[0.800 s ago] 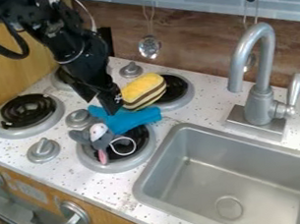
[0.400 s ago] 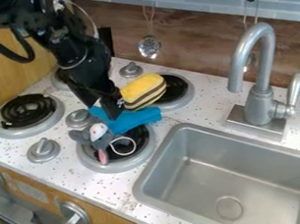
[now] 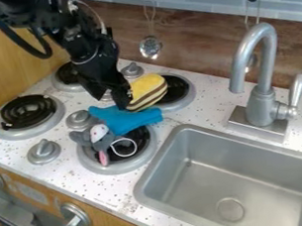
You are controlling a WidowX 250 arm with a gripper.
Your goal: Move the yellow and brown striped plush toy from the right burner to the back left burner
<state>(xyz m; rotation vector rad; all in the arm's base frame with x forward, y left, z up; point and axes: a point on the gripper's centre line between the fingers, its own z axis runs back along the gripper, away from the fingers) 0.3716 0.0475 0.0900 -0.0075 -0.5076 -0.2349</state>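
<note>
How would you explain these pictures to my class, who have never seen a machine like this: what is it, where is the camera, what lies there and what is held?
The black machine is a robot arm, ending in a two-finger gripper. One fixed camera looks down at a slant on a kitchen-like counter with a stove and a sink. Beneath the gripper lie a blue cloth and a grey toy mouse, at the front burner. Beside it sits a soft yellow thing with dark stripes. The gripper's fingers are apart, and it appears to hold nothing.
</note>
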